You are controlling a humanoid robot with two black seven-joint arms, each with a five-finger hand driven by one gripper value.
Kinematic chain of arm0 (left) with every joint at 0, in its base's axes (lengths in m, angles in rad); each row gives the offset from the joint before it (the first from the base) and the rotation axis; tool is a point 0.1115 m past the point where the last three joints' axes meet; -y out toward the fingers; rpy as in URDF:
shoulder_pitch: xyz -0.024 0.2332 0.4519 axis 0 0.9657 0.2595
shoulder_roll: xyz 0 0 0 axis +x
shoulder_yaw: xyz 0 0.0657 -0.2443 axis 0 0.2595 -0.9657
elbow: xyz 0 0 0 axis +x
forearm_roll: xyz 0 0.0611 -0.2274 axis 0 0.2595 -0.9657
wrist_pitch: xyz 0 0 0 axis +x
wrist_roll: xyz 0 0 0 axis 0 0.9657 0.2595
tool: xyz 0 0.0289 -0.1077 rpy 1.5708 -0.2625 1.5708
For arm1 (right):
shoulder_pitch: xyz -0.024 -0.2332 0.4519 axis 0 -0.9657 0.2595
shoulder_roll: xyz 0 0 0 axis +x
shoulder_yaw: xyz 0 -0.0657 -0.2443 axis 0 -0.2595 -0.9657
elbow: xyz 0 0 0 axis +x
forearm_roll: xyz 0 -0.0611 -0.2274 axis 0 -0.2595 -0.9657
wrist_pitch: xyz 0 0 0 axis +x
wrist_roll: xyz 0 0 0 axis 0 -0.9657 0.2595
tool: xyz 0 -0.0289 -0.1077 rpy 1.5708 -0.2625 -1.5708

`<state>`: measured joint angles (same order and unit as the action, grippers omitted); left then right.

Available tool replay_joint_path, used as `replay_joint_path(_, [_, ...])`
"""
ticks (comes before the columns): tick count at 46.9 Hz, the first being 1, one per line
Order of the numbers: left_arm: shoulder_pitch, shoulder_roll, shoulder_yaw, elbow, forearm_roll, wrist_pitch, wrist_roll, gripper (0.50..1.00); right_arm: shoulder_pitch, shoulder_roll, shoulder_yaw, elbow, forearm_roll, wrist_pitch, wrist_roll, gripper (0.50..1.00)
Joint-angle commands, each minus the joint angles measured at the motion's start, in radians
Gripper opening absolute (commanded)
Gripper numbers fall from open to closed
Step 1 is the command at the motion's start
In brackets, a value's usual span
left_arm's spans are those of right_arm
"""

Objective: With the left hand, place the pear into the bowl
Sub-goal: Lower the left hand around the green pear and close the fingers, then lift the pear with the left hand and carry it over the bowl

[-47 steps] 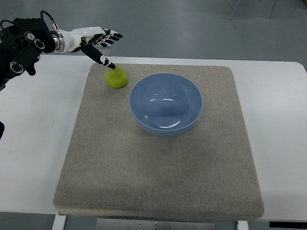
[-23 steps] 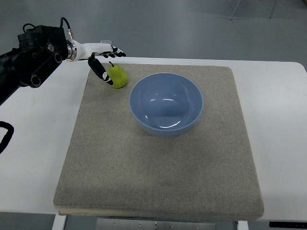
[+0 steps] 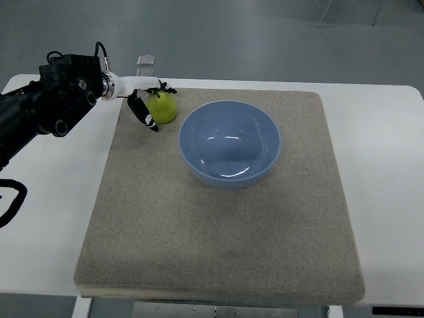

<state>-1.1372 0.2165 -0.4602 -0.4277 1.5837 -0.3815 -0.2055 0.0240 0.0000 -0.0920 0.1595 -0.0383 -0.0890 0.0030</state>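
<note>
The left hand (image 3: 147, 98) reaches in from the picture's left edge on a black arm (image 3: 46, 106) and sits at the far left corner of the grey mat (image 3: 218, 225), right against the pear (image 3: 162, 106). Its fingers (image 3: 144, 114) are about the fruit: 1 dark finger hangs down along the pear's left side, and others show thinly over its top and far side, but from this steep view I cannot tell whether they actually clamp it or only rest beside it. The pear, yellow-green and upright, stands on the mat just beside the left rim of the blue bowl (image 3: 265, 162), outside it. The bowl sits on the mat a little beyond its middle, holding nothing. The mat covers most of the white worktop (image 3: 46, 218). A small clear object (image 3: 146, 59) lies just past the worktop's far edge, behind the hand.
</note>
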Motion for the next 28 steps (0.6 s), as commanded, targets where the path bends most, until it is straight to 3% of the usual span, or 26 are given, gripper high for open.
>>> replay_joint_path(1, [0.001, -0.008, 0.000, 0.000, 0.001, 0.016, 0.000, 0.979, 0.001, 0.000, 0.000, 0.000, 0.000, 0.000, 0.000, 0.924])
replay_joint_path(6, [0.001, -0.009, 0.000, -0.002, 0.001, 0.018, 0.000, 0.964, 0.001, 0.000, 0.000, 0.000, 0.000, 0.000, 0.000, 0.926])
replay_joint_path(9, [0.001, -0.009, 0.000, -0.003, 0.002, 0.018, 0.000, 0.919, 0.001, 0.000, 0.000, 0.000, 0.000, 0.000, 0.000, 0.924])
replay_joint_path(15, [-0.001, -0.006, 0.000, -0.011, 0.005, 0.018, 0.000, 0.759, -0.001, 0.000, 0.000, 0.000, 0.000, 0.000, 0.000, 0.924])
replay_joint_path(19, [-0.001, -0.002, 0.000, -0.011, 0.005, 0.016, 0.000, 0.619, 0.001, 0.000, 0.000, 0.000, 0.000, 0.000, 0.000, 0.924])
replay_joint_path(24, [-0.007, 0.007, 0.000, -0.019, 0.005, 0.018, 0.000, 0.502, 0.001, 0.000, 0.000, 0.000, 0.000, 0.000, 0.000, 0.924])
replay_joint_path(28, [-0.016, 0.023, -0.008, -0.049, 0.004, 0.013, 0.000, 0.500, 0.001, 0.000, 0.000, 0.000, 0.000, 0.000, 0.000, 0.926])
